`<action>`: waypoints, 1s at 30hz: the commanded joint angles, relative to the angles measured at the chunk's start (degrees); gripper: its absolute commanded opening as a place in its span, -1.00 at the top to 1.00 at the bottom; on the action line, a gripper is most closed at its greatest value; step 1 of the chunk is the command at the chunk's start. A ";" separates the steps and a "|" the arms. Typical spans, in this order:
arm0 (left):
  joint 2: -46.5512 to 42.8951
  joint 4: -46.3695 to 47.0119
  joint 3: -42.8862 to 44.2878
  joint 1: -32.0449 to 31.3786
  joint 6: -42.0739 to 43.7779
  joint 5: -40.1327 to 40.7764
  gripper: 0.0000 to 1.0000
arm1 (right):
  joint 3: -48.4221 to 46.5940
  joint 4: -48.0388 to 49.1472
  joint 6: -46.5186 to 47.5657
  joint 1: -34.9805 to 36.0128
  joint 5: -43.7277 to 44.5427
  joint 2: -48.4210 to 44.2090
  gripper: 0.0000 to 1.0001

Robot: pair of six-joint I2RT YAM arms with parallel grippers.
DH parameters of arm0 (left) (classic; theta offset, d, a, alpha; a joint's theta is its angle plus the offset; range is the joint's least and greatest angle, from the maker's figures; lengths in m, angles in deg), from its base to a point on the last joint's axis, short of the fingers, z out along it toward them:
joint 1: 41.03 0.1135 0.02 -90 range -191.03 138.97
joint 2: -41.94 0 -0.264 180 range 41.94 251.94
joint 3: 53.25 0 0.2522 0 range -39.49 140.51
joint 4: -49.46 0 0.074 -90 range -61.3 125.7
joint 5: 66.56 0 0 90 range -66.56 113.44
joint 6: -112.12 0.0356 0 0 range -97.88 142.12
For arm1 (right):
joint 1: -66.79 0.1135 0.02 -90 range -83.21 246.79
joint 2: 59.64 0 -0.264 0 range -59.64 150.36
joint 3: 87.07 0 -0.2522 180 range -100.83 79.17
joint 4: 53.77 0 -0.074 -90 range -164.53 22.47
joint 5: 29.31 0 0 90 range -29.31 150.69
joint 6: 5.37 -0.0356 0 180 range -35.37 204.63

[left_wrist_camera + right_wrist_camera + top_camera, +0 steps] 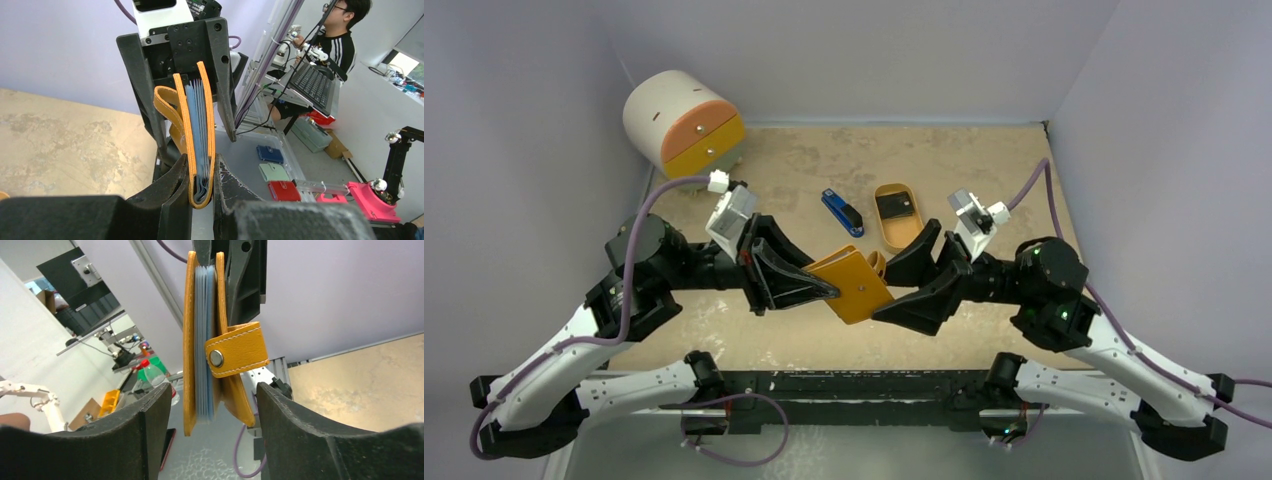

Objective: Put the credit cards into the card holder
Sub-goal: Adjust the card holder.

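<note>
Left tool clamps the plain orange card holder; right tool stands open around it.

Orange card holder (edge-on) between spread jaws

The card holder was orange. Its inside sleeves were pale blue. Its snap button was shiny silver, and its strap had white stitches along the edge. The left jaws and right jaws were black. The arms were white and black, with purple cables. The worktop was sandy tan with darker blotches. Toward the far edge lay a blue-and-black bar and an orange-brown oval tray with a dark grey-black credit card in it. At the far left corner sat a cream drum with orange and yellow fronts.
</note>
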 commanded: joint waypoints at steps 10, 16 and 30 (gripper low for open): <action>-0.24 0.65 1.81 0.30 2.36 1.49 1.00 | -0.99 6.23 -3.15 0.21 -2.78 1.55 -0.01; -0.35 1.57 0.63 0.30 2.10 2.08 1.00 | -0.23 8.48 -4.45 0.26 -1.86 2.58 0.39; -7.55 21.16 -13.97 0.28 -12.71 15.49 -0.38 | 5.85 16.31 -2.18 0.34 11.90 -2.57 1.00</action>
